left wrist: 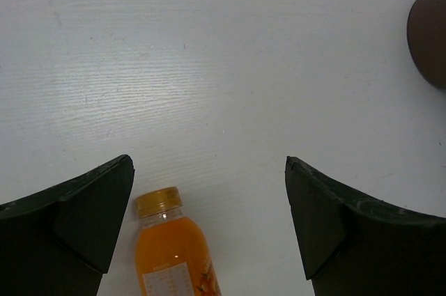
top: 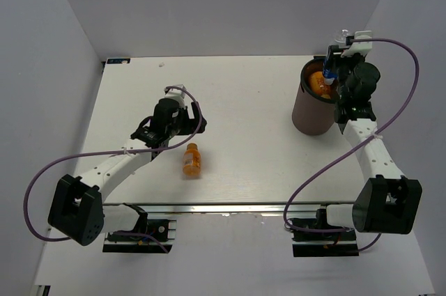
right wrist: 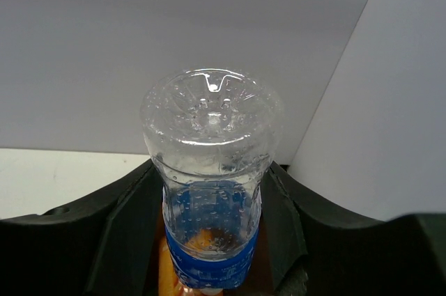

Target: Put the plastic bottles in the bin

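A light, slick, easily dented clear bottle with a blue label (right wrist: 209, 170), best held around its middle, tilts neck-first over the brown bin (top: 310, 111), clamped in the right gripper (right wrist: 210, 202), while the left gripper (left wrist: 208, 170) hovers, fingers spread, above an orange bottle (left wrist: 174, 254) lying on the table (top: 244, 87).

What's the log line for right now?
right gripper: shut on blue-label bottle over bin | left gripper: open, near loose orange bottle on table | bin: another orange bottle inside
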Controlling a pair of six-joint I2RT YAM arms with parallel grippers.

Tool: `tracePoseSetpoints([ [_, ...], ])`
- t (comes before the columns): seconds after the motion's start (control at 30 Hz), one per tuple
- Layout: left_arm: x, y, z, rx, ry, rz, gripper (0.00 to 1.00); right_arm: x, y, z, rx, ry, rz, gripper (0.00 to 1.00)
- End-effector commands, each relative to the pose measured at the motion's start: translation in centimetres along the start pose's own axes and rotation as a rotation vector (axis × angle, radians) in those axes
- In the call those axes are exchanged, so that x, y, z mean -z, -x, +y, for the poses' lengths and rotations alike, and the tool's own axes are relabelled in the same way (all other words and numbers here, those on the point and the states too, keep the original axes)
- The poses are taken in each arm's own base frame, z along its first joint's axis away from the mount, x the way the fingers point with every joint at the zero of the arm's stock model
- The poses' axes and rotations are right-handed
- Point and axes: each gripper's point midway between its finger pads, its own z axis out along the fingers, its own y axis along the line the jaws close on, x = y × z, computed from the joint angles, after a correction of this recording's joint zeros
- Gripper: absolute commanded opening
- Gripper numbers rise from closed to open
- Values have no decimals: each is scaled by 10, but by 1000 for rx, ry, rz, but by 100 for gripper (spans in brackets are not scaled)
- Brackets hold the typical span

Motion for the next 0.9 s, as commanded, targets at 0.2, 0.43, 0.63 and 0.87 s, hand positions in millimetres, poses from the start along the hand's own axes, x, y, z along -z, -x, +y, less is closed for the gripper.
tracePoseSetpoints([
  [0.2,-4,-9,0,14,-6,34,98,2,34,3,-84,14,-114,0],
  [0.43,-8,-9,0,6,2,47,98,-3,37,2,-108,5,-140,0],
  [0.63,-7,-6,0,-2,0,39,98,-2,16,6,-85,5,-198,0],
  [0.87,-5,-5,1,-6,4,33,98,10,-16,10,-145,-3,-176,0],
])
